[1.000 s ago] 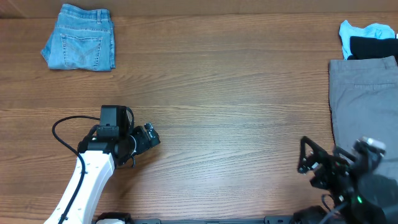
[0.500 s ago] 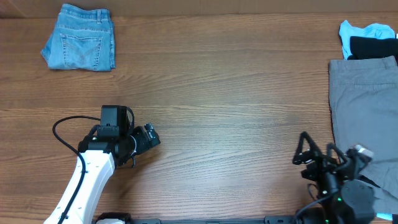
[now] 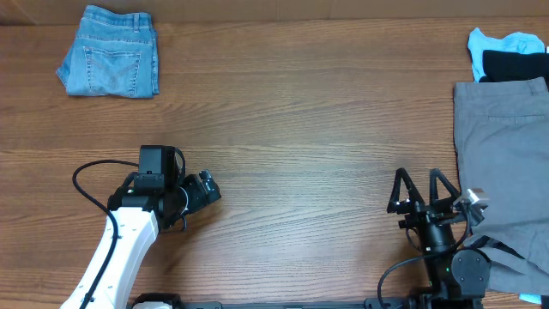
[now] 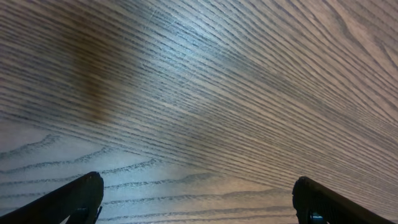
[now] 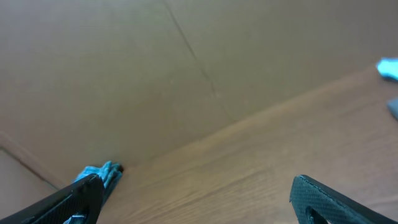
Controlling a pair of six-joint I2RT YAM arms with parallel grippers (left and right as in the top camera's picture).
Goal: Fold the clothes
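Observation:
The clothes, a folded pair of light blue jeans (image 3: 108,51), lie at the table's far left corner with a back pocket facing up. A small blue patch of them (image 5: 99,173) shows far off in the right wrist view, just past the left fingertip. My left gripper (image 3: 207,189) hovers open over bare wood at the near left, far from the jeans. In its wrist view, the left gripper (image 4: 199,202) has only wood grain between the fingertips. My right gripper (image 3: 420,190) stands open at the near right, pointing toward the far edge. The right gripper (image 5: 199,199) holds nothing.
Grey trousers (image 3: 502,154) lie spread along the right edge, right beside the right arm. A light blue cloth (image 3: 515,43) and a black garment (image 3: 515,65) are piled at the far right corner. The light blue cloth (image 5: 388,67) also shows in the right wrist view.
The right arm has swung left off the grey trousers, and its gripper has turned toward the far edge. The left arm and the jeans have not moved.

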